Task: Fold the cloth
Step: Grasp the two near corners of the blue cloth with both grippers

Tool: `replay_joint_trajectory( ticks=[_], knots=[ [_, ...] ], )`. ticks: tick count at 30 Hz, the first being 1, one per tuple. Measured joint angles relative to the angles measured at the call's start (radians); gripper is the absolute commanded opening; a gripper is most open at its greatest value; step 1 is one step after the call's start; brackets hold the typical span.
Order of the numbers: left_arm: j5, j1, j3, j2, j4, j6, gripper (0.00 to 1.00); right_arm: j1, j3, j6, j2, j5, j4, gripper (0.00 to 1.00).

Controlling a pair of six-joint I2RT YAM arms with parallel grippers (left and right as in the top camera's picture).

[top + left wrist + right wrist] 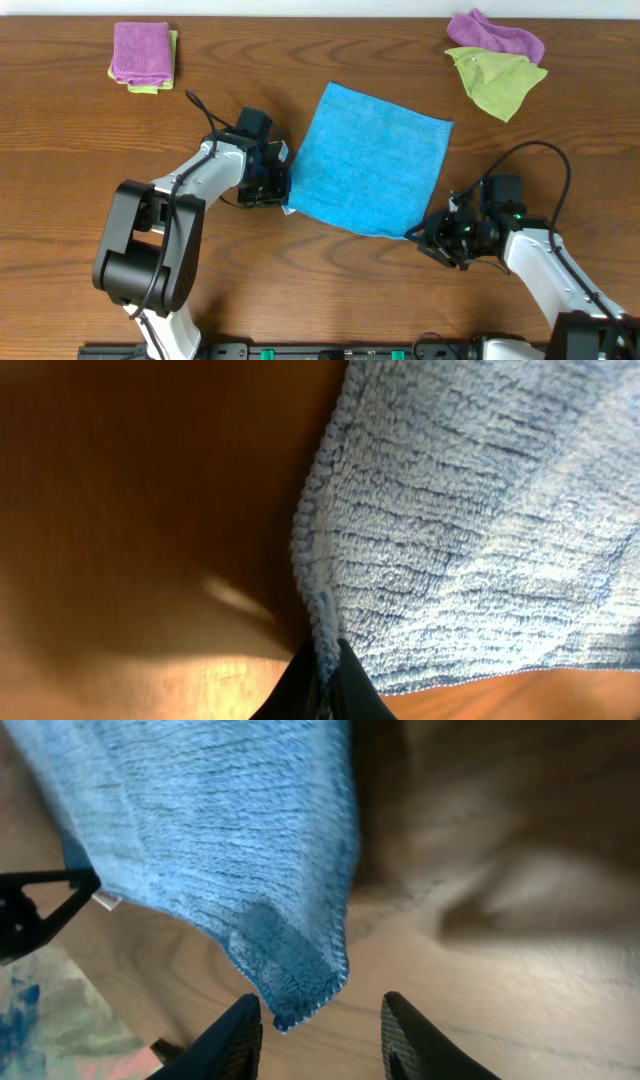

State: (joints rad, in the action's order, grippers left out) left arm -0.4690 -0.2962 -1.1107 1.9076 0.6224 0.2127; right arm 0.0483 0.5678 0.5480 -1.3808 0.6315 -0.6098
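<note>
The left gripper [325,682] clamps one cloth [372,160] corner; the right gripper [318,1012], jaws apart, straddles another, readying a fold.

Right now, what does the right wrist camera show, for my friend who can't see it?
A corner of a fluffy blue cloth points down between the two open black fingers of the right gripper, not pinched yet. A brown wooden table lies underneath.
</note>
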Motion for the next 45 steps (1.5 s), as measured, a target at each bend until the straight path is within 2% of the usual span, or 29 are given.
replay_joint_trajectory(
  ticks=[10, 13, 16, 21, 26, 31, 35, 40, 43, 45],
  knots=[
    [-0.062, -0.032, 0.0, 0.0, 0.095, 0.097, 0.06, 0.001, -0.001, 0.0, 0.0, -0.048, -0.029, 0.39],
    [-0.07, -0.073, 0.0, 0.0, 0.093, 0.127, 0.06, 0.002, -0.001, 0.0, 0.0, -0.052, -0.029, 0.23],
    [-0.072, -0.107, 0.0, 0.0, 0.072, 0.143, 0.06, 0.004, -0.001, 0.0, 0.0, -0.067, -0.03, 0.2],
    [-0.07, -0.11, 0.0, 0.0, 0.069, 0.154, 0.06, 0.019, -0.001, 0.0, 0.0, -0.111, -0.041, 0.27],
    [-0.069, -0.11, 0.0, 0.0, 0.067, 0.154, 0.06, 0.052, -0.001, 0.001, 0.0, -0.151, -0.048, 0.29],
    [-0.069, -0.11, 0.0, 0.0, 0.055, 0.154, 0.06, 0.061, -0.001, 0.005, 0.0, -0.162, -0.04, 0.37],
    [-0.068, -0.11, 0.0, 0.0, 0.05, 0.154, 0.06, 0.061, -0.001, 0.04, -0.004, -0.167, -0.025, 0.37],
    [-0.066, -0.11, 0.0, 0.0, 0.043, 0.154, 0.06, 0.061, -0.001, 0.079, -0.048, -0.168, -0.009, 0.31],
    [-0.066, -0.11, 0.0, 0.0, 0.042, 0.154, 0.06, 0.062, 0.0, 0.092, -0.075, -0.146, 0.013, 0.21],
    [-0.066, -0.11, 0.0, 0.0, 0.042, 0.154, 0.06, 0.062, -0.001, 0.1, -0.085, -0.138, 0.026, 0.11]
  ],
)
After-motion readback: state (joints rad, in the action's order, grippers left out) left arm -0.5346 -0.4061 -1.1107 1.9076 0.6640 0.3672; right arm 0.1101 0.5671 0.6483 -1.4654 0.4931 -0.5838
